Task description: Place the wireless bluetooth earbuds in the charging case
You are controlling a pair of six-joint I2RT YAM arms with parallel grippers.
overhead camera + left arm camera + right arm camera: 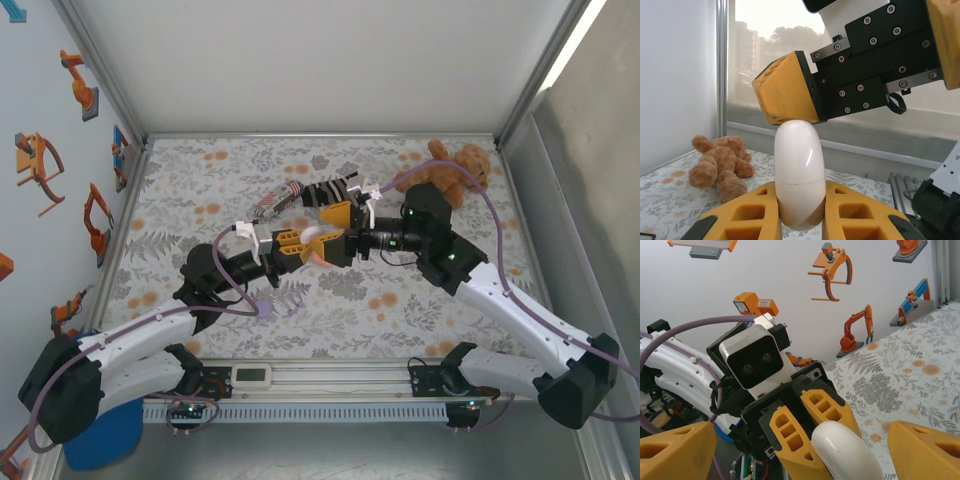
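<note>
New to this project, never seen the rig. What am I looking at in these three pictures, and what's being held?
Two robot arms are bolted side by side at the near edge of a table with a flowered cloth. The overhead picture looks down from above and behind them; the other two come from a small camera on each wrist.

The left gripper has its yellow jaws shut on a white, egg-shaped charging case, held up above the table. The right gripper faces it with jaws wide open; in the left wrist picture one of its yellow fingers sits right at the top of the case.

On the cloth lie a brown teddy bear near the far right corner and a striped item I cannot identify. No earbuds can be made out.
</note>
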